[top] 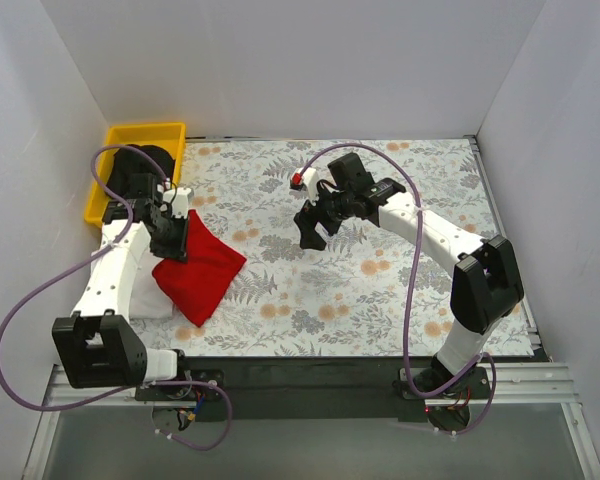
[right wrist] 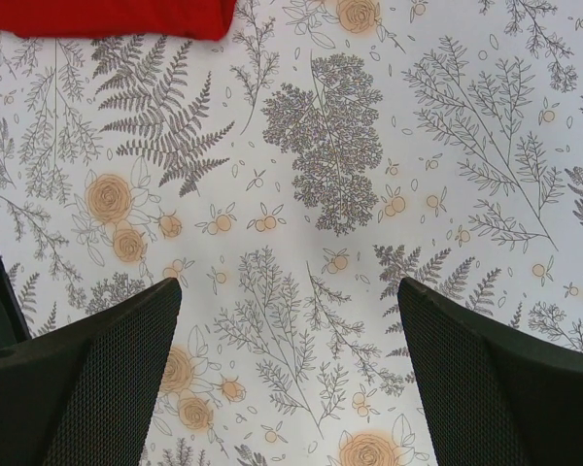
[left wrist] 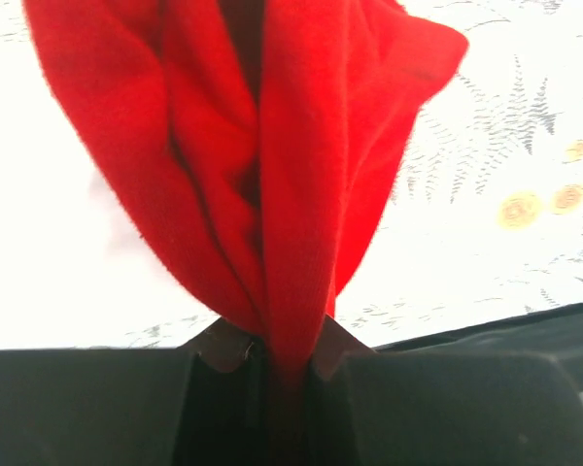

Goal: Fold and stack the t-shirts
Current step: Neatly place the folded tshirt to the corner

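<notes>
Clearly, the left end effector [left wrist: 272, 354] pinched a bright red cloth t-shirt [left wrist: 272, 146]; the right end effector [right wrist: 290, 291] hung spread open above the floral-covered bench [right wrist: 321, 175].

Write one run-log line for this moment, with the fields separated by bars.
left claw: shut on red t-shirt | right claw: open, empty, over floral table cover

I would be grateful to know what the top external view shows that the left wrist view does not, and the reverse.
Only the top external view: the yellow plastic bin, a black cloth t-shirt in it, and the right gripper. Only the left wrist view: a close look at the left gripper pinching bunched folds. Both: the bright red cloth t-shirt and the grey-and-orange floral table cover.
</notes>
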`<action>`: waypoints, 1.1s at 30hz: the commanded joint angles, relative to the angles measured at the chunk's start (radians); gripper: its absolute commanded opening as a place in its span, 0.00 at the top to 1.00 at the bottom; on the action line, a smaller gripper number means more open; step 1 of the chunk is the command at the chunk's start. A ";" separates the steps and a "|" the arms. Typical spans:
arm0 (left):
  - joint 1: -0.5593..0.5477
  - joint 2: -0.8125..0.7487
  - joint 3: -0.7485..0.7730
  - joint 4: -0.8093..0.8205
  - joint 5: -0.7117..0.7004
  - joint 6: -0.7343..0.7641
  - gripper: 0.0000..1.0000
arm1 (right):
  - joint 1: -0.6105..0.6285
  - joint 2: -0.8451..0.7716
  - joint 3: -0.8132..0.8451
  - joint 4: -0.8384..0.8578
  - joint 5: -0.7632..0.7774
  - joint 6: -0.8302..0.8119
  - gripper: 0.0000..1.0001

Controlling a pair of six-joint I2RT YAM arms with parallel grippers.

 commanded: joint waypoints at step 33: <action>0.392 -0.084 0.027 -0.027 0.048 0.232 1.00 | -0.001 -0.029 -0.011 -0.021 -0.010 0.001 0.02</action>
